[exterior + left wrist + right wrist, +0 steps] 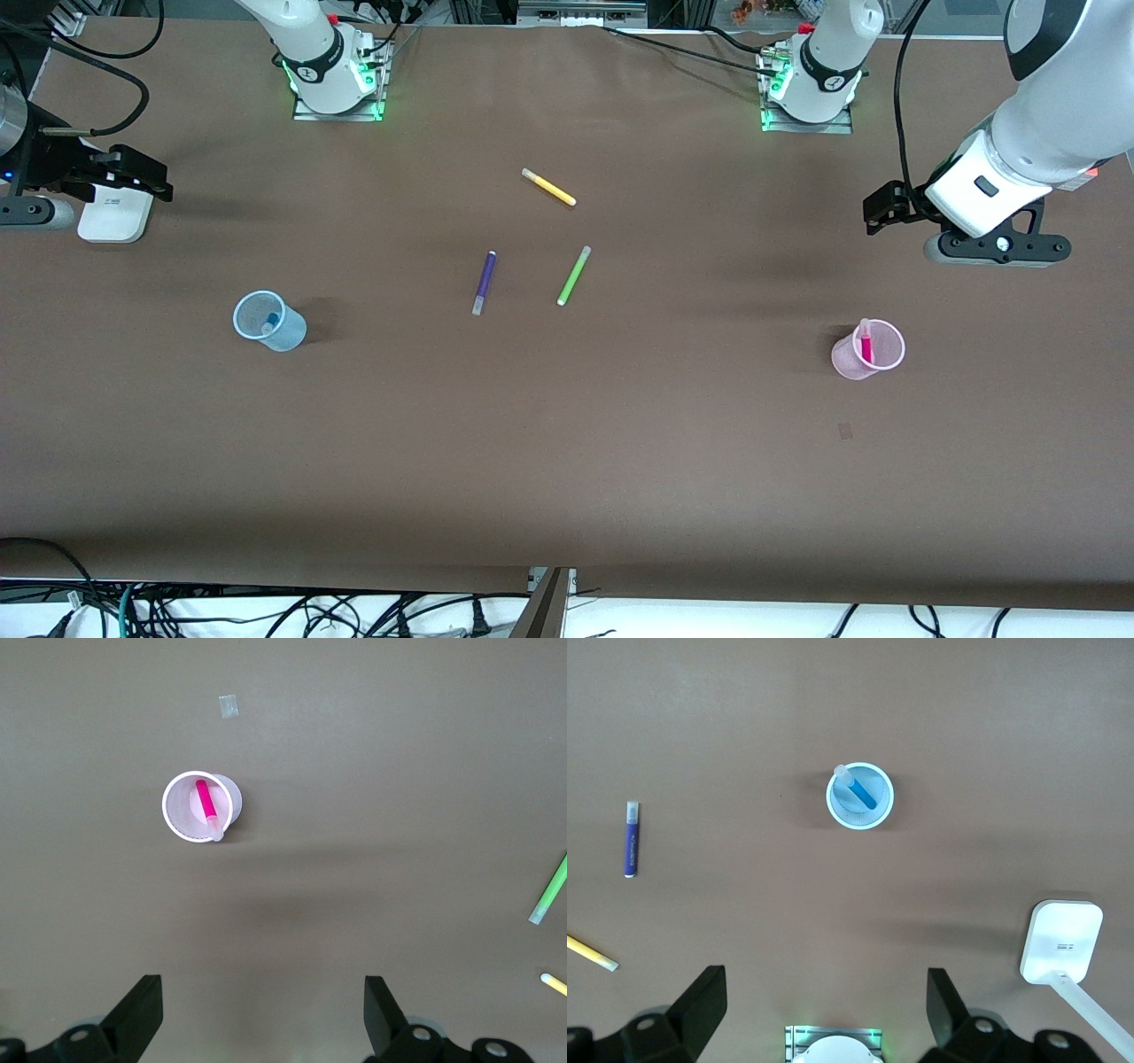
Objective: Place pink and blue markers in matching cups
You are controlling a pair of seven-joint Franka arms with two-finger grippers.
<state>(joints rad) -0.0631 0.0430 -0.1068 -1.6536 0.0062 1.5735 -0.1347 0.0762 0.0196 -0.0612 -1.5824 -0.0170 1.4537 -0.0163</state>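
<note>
A pale pink cup stands toward the left arm's end of the table. The pink marker leans inside it, pale end up. Toward the right arm's end stands the pale blue cup, with the blue marker leaning in it. My left gripper hangs open and empty over bare table, apart from the pink cup. The right gripper is also open and empty, over the table top beside a white device.
Mid-table lie a purple pen, a lime-green pen and a yellow pen. A white device sits under the right gripper. A small tape scrap lies near the pink cup.
</note>
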